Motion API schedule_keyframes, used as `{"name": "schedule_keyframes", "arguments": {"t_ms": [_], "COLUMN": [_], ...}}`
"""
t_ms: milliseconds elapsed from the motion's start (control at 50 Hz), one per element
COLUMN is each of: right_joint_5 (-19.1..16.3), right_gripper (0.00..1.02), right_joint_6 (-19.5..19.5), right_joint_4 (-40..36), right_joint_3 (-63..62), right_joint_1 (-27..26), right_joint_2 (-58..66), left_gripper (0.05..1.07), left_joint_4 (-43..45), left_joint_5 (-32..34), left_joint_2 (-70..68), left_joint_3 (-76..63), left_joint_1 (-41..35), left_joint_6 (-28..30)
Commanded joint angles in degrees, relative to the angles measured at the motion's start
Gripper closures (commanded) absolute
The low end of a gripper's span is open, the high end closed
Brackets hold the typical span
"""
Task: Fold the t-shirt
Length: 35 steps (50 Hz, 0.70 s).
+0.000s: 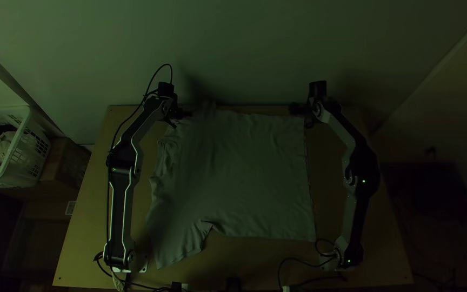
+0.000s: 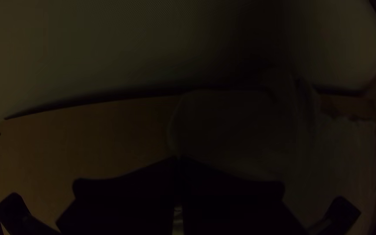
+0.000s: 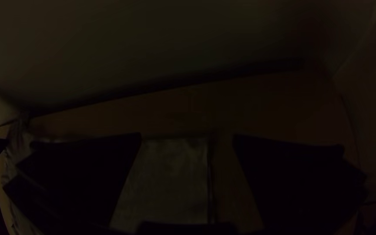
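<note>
Grey t-shirt [image 1: 244, 173] spread, creased | left end effector [image 1: 184, 114] pressed together | right end effector [image 1: 305, 114] parted

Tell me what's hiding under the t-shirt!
The t-shirt lies mostly spread out, and the light wooden table shows around it, so wood is probably underneath. The cloth covers that part, so I can't see whether anything is hiding there.

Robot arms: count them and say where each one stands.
2. In the top view, the left arm stands left of the t-shirt, the right arm right of it.
</note>
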Motion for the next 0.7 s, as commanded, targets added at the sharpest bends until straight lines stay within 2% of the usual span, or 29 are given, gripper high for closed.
{"name": "schedule_keyframes", "arguments": {"t_ms": [0,260,300,400,480,680], "right_joint_5": [-0.2,-0.2,-0.2,-0.2,-0.2,-0.2], "right_gripper": [0.15,0.17,0.26,0.64,0.89,0.95], "right_joint_6": [2.42,4.44,4.53,4.62,4.62,4.53], "right_joint_4": [-2.3,-8.89,-8.89,-8.89,-9.68,-13.64], "right_joint_3": [4.66,12.31,12.4,12.66,12.75,14.07], "right_joint_1": [-0.47,-1.0,-1.09,-1.18,-0.91,0.49], "right_joint_2": [4.58,11.53,11.79,12.4,12.67,13.28], "left_gripper": [1.05,1.05,1.05,1.05,1.05,1.05], "left_joint_4": [-1.3,-1.66,-1.66,-1.48,-1.48,-1.48], "left_joint_5": [0.08,0.61,0.61,0.61,0.61,0.61], "left_joint_2": [-2.98,-2.98,-2.98,-2.98,-2.98,-2.98], "left_joint_3": [0.33,0.33,0.33,0.33,0.33,0.33], "left_joint_1": [0.45,0.63,0.72,0.98,1.24,1.6], "left_joint_6": [0.0,0.17,0.26,0.26,0.35,0.35]}}
